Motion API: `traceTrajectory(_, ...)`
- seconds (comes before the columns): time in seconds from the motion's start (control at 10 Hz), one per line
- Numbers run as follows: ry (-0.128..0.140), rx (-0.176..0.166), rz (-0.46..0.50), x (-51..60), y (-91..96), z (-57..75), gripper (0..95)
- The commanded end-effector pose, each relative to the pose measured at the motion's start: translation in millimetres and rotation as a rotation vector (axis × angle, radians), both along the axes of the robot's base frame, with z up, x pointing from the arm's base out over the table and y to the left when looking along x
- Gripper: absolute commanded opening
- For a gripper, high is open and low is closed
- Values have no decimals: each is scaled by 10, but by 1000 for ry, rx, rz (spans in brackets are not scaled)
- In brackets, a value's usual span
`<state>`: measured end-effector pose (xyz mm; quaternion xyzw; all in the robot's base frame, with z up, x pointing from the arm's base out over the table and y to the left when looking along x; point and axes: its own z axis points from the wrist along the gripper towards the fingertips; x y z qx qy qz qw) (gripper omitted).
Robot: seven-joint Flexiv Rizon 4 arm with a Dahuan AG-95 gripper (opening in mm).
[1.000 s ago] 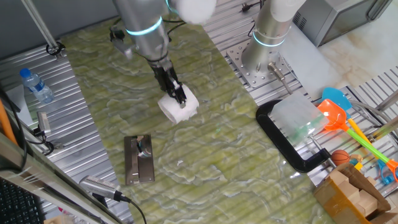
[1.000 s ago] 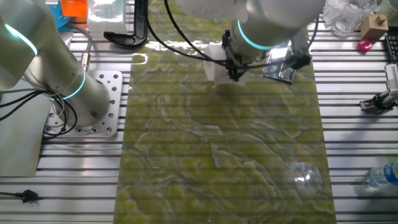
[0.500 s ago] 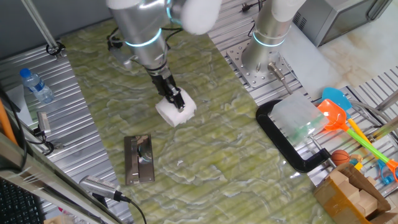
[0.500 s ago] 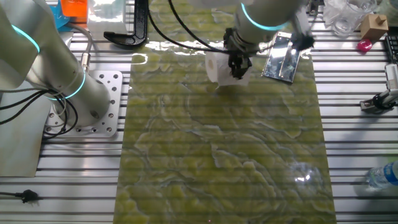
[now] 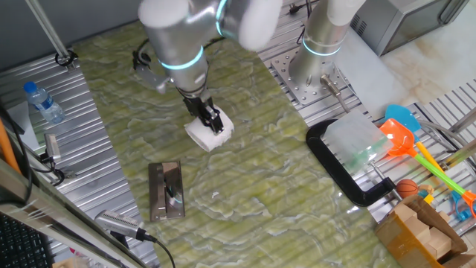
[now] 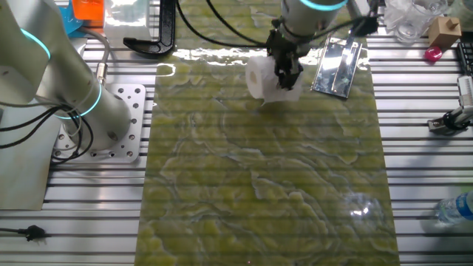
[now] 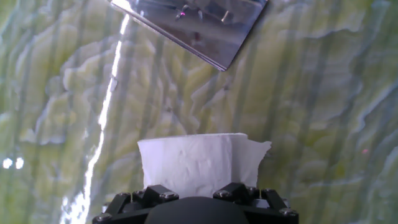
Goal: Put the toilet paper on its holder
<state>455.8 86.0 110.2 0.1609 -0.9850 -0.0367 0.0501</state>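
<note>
The gripper [image 5: 214, 123] is clamped on the toilet paper [image 5: 209, 133], which sits low over the green surface [image 5: 282, 186], apart from the holder [image 5: 166, 191]; whether it touches the surface cannot be told. To do this step well, I judge the roll must be carried above the post, its hollow core lined up, then lowered straight. The path looks unobstructed. The black clamp [image 5: 349, 167], water bottle [image 5: 41, 102] and toys [image 5: 416, 149] lie well away.
</note>
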Motion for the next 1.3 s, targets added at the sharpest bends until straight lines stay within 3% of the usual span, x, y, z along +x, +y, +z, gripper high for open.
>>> traceTrajectory(0.1,2,-33,24,101,3,93,0)
traceTrajectory(0.6,6,-35,96,313,-215,116,0)
traceTrajectory(1.3,5,-75,269,610,-196,80,0)
